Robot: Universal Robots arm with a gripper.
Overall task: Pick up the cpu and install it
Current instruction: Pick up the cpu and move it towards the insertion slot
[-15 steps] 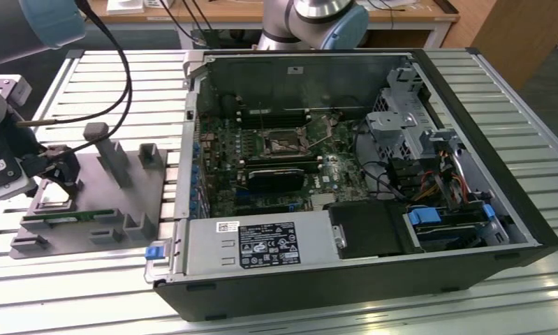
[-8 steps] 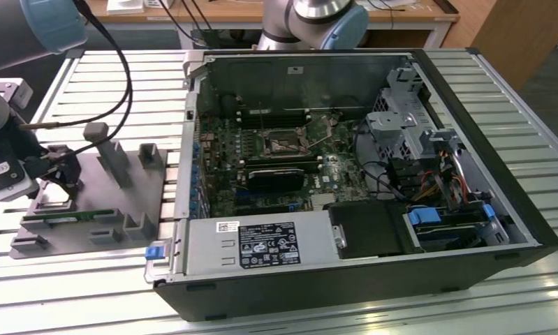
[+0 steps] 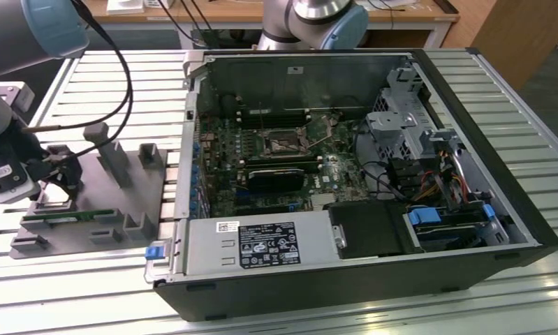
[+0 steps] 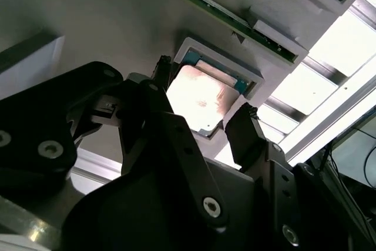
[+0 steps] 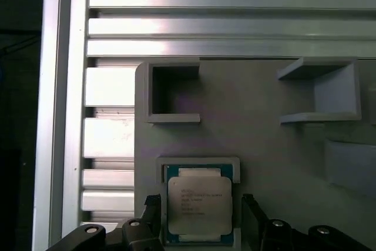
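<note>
Silver metal caps the cpu point(image 5: 198, 205), which lies flat in a shallow square pocket of the grey fixture plate point(image 5: 258, 139), directly under the hand point(image 5: 201, 200). In both wrist views the 2 black fingers point(image 5: 151, 218) stand apart, 1 on each side of the chip. Each is just outside the pocket's raised rim, with a sliver of gap showing, so nothing is clamped yet. By the look of it the cpu is light, thin and rigid, with a slick top that gives little friction. It is also likely fragile, since the contacts underneath and the narrow green border would suffer from a skewed squeeze. The sensible hold is on 2 opposite edges of that border, kept level, with modest force. Beyond the fingertips, 2 box-shaped holders point(image 5: 173, 92) on the same plate show only shadow inside. A green memory stick point(image 3: 69, 216) stands on edge in a slot just beside the hand point(image 3: 60, 173) in the exterior view. Fixture and hand sit on a slatted aluminium bench point(image 3: 102, 70). Well apart from the hand lies the open computer case point(image 3: 353, 279), holding the motherboard point(image 3: 260, 174) with its square socket point(image 3: 285, 144). I cannot tell whether the socket's latch is raised.
</note>
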